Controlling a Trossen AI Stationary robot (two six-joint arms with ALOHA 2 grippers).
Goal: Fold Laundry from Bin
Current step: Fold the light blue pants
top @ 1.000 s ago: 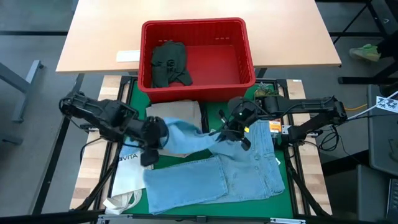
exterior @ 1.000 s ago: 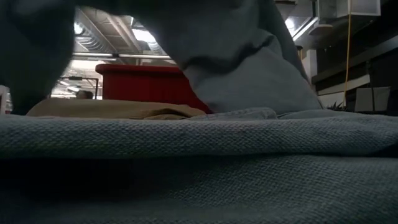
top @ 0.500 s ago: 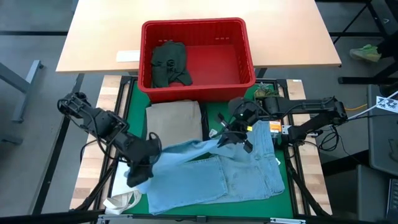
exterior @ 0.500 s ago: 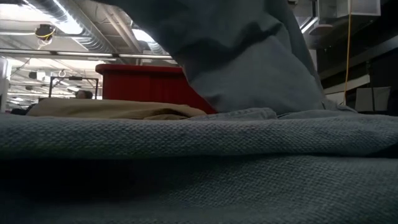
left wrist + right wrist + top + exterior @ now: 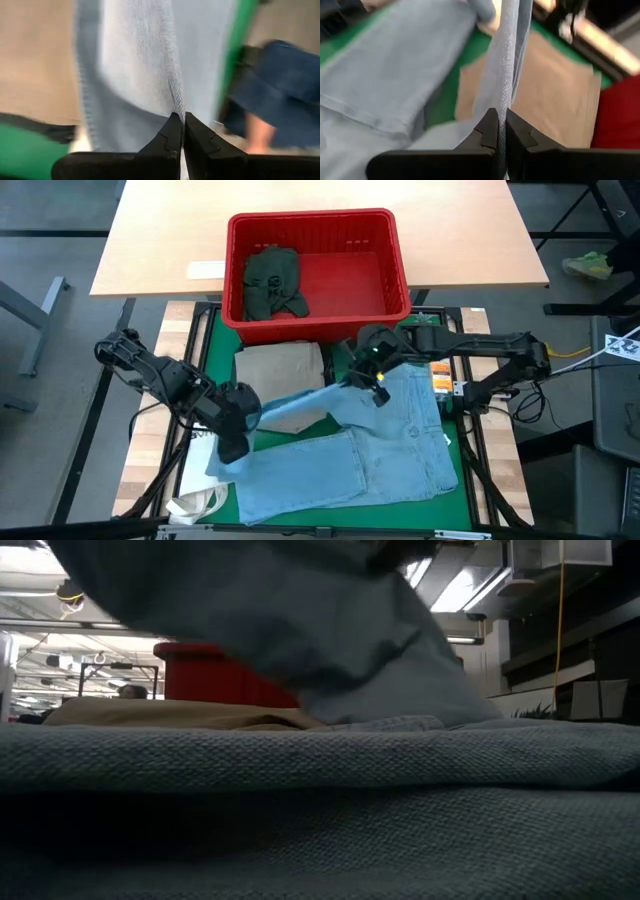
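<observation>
Surface: green mat (image 5: 340, 365), tan trousers (image 5: 283, 370) folded near red bin (image 5: 316, 265)
Light blue jeans (image 5: 350, 445): one leg lifted over mat
Left gripper (image 5: 232, 442): clamped shut on hem
Right gripper (image 5: 368, 370): pinched shut on leg
Advice: keep both ends level, taut; lay edges flush

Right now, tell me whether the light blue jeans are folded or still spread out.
Partly folded. One leg lies flat on the mat; the other is lifted across the light blue jeans, pinched by the left end effector and the right end effector.
</observation>
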